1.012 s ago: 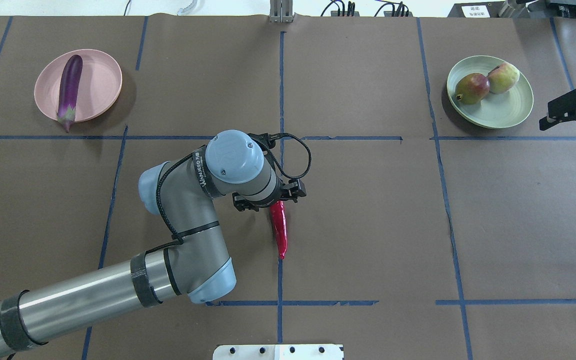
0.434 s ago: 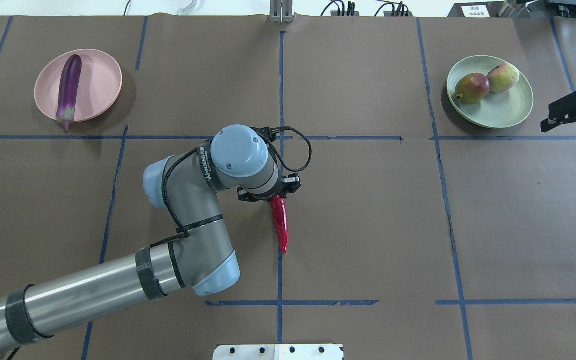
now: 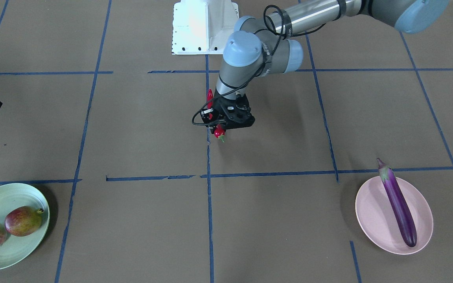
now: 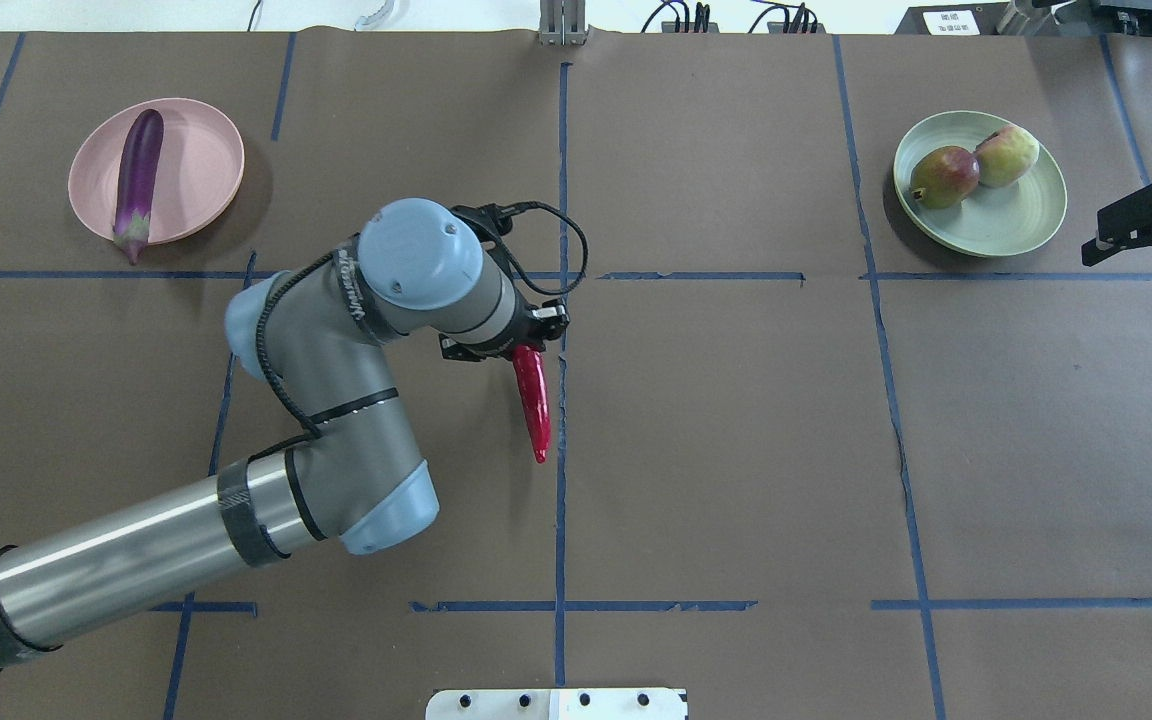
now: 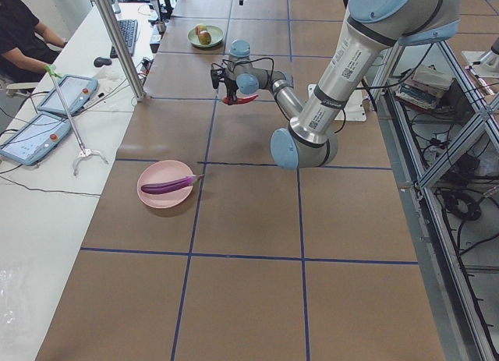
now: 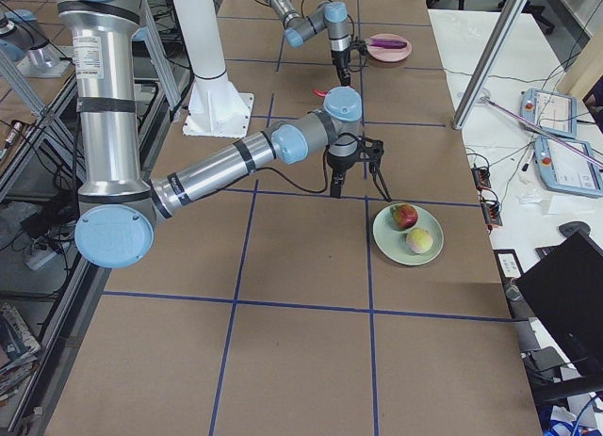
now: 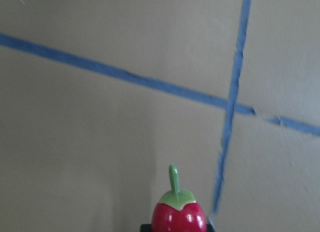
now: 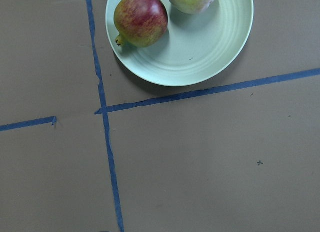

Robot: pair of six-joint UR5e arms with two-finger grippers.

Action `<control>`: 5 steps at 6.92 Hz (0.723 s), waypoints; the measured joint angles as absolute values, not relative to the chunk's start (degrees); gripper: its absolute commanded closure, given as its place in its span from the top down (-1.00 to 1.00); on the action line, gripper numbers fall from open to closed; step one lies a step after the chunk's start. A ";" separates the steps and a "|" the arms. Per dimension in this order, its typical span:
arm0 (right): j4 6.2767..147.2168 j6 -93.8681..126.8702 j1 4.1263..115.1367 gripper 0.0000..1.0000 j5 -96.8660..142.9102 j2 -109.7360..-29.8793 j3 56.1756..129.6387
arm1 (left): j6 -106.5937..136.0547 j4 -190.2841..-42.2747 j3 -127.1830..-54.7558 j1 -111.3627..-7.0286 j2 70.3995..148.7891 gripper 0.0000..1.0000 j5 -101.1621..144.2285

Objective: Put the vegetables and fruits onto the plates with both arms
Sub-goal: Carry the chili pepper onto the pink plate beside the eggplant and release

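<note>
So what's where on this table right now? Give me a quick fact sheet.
Pink plate: holds the eggplant
Green plate: holds the dark red fruit and the pale apple, side by side
Chili pepper: gripped by the left pincer near mid-table, on no plate
Right pincer: open, empty, beside the green plate

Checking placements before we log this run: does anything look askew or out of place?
Only the eggplant: it lies on the pink plate with its capped end poking past the rim over the table. The dark red fruit and pale green fruit sit fully inside the green plate; the chili pepper is clamped in the left gripper.
</note>
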State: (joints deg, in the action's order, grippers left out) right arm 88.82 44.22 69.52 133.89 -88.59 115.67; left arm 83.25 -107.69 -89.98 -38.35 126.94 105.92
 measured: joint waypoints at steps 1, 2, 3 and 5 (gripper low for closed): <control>88.82 44.21 69.54 1.00 133.87 -88.59 115.72 | 80.00 -107.73 -89.49 -43.29 125.18 -1.00 106.01; 88.81 44.21 69.57 1.00 133.86 -88.62 115.88 | 77.81 -107.79 -86.62 -48.54 124.18 -1.00 106.26; 88.82 44.21 69.58 1.00 133.86 -88.64 116.02 | 76.11 -108.95 -81.50 -53.49 123.92 -1.00 107.46; 88.78 44.21 69.47 1.00 133.86 -88.53 116.20 | 74.26 -115.77 -70.39 -60.16 123.93 -0.99 111.24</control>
